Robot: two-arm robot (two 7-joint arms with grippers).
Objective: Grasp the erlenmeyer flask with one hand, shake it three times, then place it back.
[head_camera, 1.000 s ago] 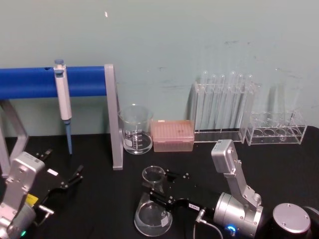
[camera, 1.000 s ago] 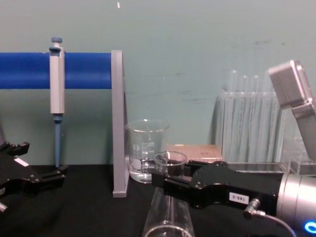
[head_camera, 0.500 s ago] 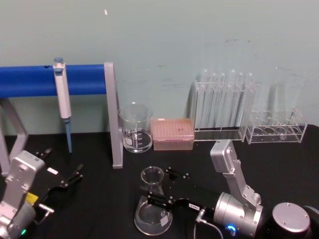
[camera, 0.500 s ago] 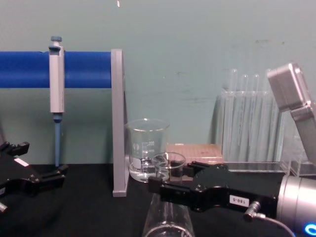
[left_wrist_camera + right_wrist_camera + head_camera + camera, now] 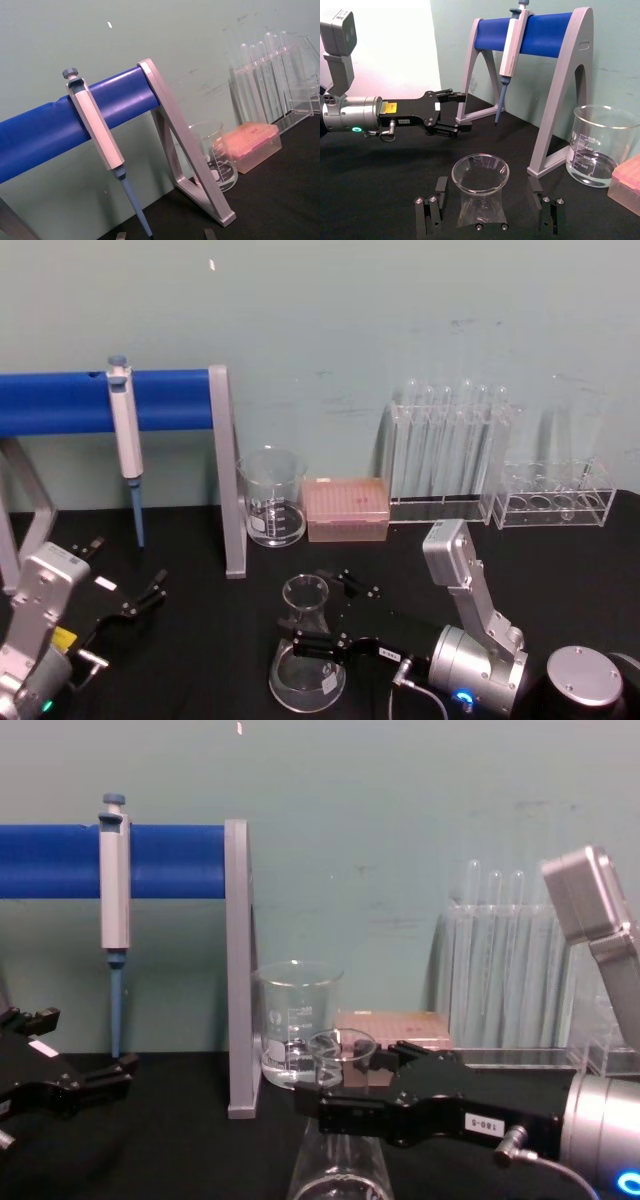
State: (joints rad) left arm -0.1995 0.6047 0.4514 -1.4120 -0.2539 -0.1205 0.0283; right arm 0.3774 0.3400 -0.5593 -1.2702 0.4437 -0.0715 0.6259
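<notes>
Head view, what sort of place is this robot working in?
Most likely a laboratory bench: a pipette hangs on a blue stand, a graduated glass beaker stands beside a pink tip box, and test tubes fill a clear rack.

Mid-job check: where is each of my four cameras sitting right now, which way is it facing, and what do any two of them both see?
Head view: high, looking down at the black table; the right gripper has its fingers open either side of the erlenmeyer flask, the left gripper is parked open.
Chest view: low, looking across at the flask neck and beaker.
Left wrist view: faces the pipette on the blue stand.
Right wrist view: looks past its own fingers at the flask.
Shared: all four see the beaker.
</notes>
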